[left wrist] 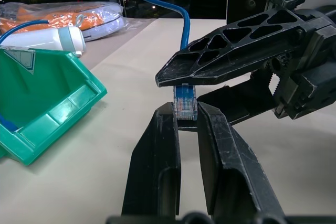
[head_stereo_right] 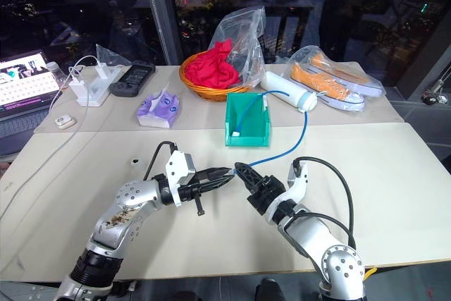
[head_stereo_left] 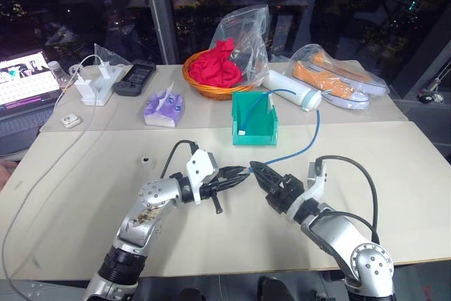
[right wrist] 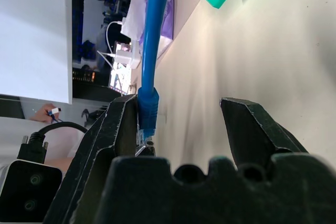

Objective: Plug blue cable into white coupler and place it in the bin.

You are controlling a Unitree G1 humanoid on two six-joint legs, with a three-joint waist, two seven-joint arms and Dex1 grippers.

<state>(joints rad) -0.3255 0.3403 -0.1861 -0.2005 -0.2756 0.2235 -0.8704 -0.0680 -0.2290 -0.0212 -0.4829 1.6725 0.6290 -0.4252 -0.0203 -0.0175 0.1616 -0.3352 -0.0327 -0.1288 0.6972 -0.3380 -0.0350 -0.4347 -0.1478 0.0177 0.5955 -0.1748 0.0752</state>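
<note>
The blue cable runs from the teal bin over a white cylinder and down to both grippers at the table's front middle. My left gripper is shut on the cable's clear plug, pinched between its fingertips. My right gripper meets it tip to tip and stands open. The cable lies along one of the right gripper's fingers, and the gap beside it is empty. The cable's other end rests inside the bin with a small whitish piece on it. I cannot tell whether that is the white coupler.
Behind the bin stand an orange basket with red cloth, a white cylinder and bagged orange shoes. A purple tissue pack, charger blocks, a black device and a laptop sit at the back left.
</note>
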